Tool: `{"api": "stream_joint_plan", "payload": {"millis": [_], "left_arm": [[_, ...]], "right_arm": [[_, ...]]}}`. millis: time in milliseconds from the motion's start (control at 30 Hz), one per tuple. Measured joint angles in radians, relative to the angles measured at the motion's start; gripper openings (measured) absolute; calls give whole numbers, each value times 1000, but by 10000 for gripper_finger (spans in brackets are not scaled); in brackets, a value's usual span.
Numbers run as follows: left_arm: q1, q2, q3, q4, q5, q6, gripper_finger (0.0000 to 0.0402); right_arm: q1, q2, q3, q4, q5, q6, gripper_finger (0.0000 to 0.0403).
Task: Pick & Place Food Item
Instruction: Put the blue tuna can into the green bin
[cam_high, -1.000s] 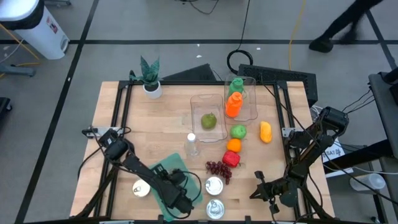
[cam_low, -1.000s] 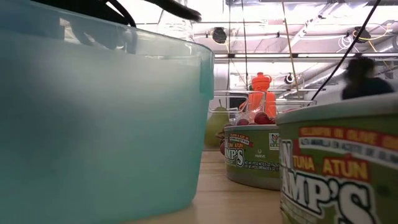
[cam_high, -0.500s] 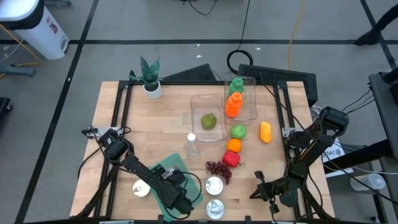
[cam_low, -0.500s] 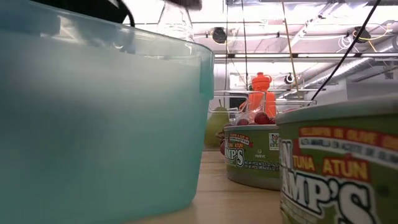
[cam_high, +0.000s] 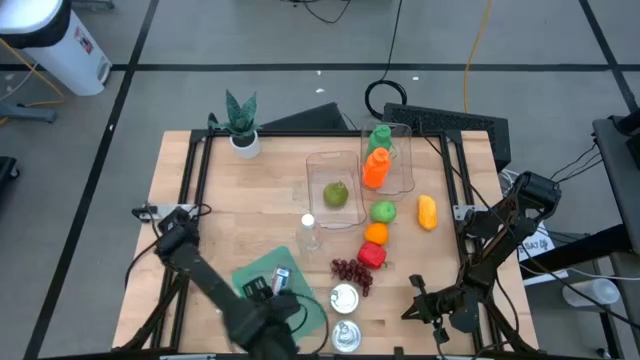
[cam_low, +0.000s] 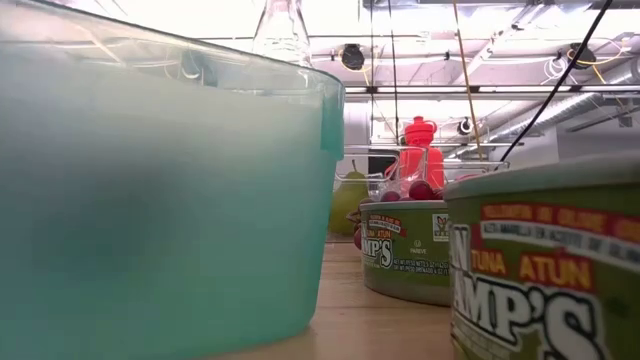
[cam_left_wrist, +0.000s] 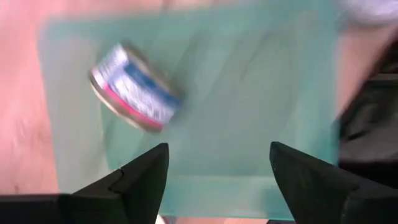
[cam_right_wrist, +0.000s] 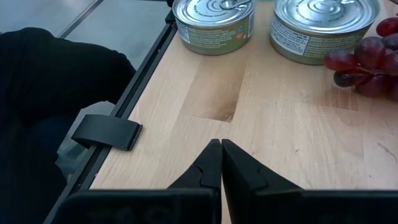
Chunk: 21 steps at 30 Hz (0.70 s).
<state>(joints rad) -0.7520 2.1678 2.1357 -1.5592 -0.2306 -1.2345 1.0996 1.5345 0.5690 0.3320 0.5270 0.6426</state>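
Left gripper (cam_left_wrist: 214, 180): spread, empty, above teal bin (cam_high: 300, 310).
Can (cam_left_wrist: 135, 96): lying inside bin.
Right gripper (cam_right_wrist: 221, 163): pressed together, at table (cam_high: 250, 200) edge.

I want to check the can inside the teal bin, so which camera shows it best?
The left wrist view: the can lies tilted in the teal bin, label visible. The high view shows it small; the low view shows only the bin's wall.

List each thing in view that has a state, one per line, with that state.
left gripper: open, empty, above the teal bin
blue-labelled can: lying tilted inside the teal bin
right gripper: shut, empty, at the table's edge
two tuna cans: upright, sealed
pear: inside clear container
water bottle: upright, capped
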Motion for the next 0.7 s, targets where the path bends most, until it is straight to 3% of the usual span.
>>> {"api": "stream_joint_plan", "payload": {"millis": [133, 200, 267, 333, 467, 600, 700], "left_arm": [[-97, -61, 9, 148, -322, 98, 272], [-149, -83, 10, 301, -471, 263, 268], [-191, -94, 10, 499, -540, 507, 260], [-215, -98, 10, 720, -508, 761, 246], [-214, -99, 10, 1071, -318, 1186, 197], [-146, -99, 10, 1193, -100, 1346, 136], [-90, -115, 8, 1147, -32, 1413, 85]], "right_arm": [[0, 0, 0, 0, 0, 0, 0], [0, 0, 0, 0, 0, 0, 0], [0, 0, 0, 0, 0, 0, 0], [0, 0, 0, 0, 0, 0, 0], [-5, 0, 0, 13, 0, -1, 0], [-14, 0, 0, 40, 0, -20, 0], [-15, 0, 0, 56, 0, -39, 0]]}}
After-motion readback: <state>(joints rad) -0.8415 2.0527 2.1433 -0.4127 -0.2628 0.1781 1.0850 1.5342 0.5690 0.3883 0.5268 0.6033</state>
